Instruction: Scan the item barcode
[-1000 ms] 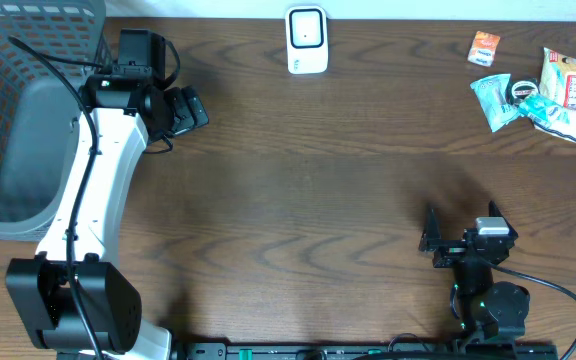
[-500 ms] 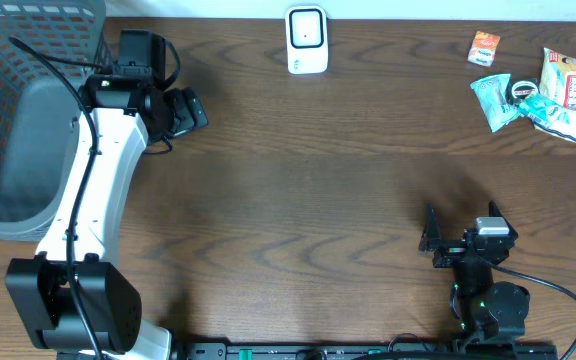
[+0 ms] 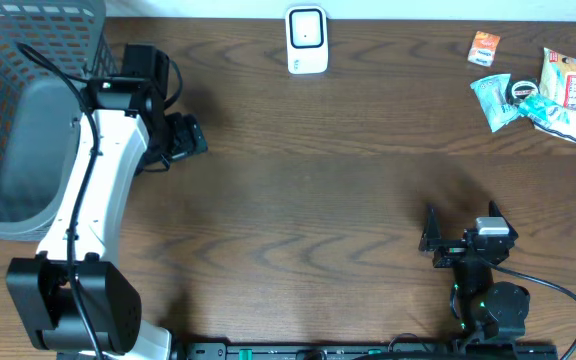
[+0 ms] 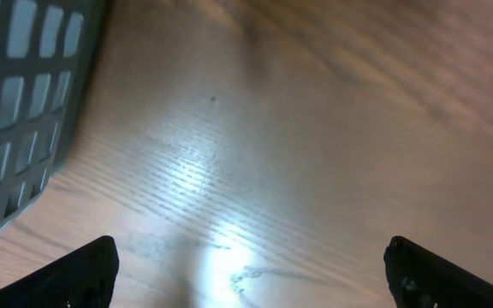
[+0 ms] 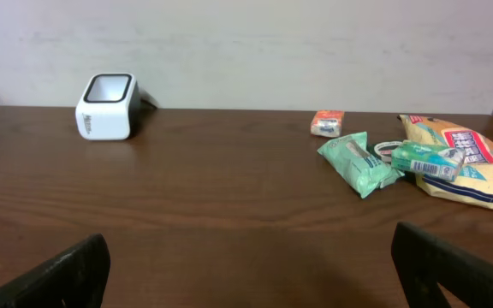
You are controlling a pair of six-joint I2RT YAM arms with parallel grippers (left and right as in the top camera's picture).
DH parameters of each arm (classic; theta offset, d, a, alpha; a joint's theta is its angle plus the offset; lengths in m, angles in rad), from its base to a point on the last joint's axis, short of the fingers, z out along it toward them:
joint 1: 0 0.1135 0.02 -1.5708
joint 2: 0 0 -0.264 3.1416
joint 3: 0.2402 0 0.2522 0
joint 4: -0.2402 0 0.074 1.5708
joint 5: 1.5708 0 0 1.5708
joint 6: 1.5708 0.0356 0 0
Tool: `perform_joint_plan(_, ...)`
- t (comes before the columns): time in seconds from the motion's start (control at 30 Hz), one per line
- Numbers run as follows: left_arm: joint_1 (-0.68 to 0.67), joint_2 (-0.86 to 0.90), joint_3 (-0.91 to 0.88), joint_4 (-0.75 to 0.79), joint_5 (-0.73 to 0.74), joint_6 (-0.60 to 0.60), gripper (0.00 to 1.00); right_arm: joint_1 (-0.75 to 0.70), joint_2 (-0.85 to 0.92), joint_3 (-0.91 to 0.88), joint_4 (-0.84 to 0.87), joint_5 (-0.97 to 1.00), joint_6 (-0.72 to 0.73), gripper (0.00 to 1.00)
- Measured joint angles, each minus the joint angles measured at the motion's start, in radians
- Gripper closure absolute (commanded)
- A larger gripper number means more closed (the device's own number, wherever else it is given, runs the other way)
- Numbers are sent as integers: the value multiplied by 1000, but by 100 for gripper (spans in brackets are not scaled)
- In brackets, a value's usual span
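On the table (image 3: 308, 200), the basket (image 3: 8, 60) fills the overhead view's upper left. The barcode scanner (image 3: 307, 40) stands at top centre. At upper right lies a small sachet (image 3: 484, 47); below and right of it, a pouch (image 3: 492, 98) lies beside a larger snack bag (image 3: 568, 85).

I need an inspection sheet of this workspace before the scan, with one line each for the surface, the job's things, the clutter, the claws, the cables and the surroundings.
Surface: dark wood table, bare in the middle.
Job's things: white scanner at the far edge. An orange packet, green packets and a yellow bag sit in the far right corner. None is held.
Clutter: nothing seen.
Claws: left claw is open and empty over bare table beside the basket. Right claw is open and empty, facing the scanner and packets.
Cables: a black cable runs along the left arm. A second cable loops beside the right arm.
Surroundings: the grey basket is at the left, with a pale wall behind the table.
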Motion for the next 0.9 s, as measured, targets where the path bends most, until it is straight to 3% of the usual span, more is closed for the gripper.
perform_joint_plan(0.27,0,-99,-218,122,3,59,3,0,0,0,0,0,0,1)
perform_joint_plan(0.9,-1,-710,-924,796,107,130,2,0,0,0,0,0,-3,1)
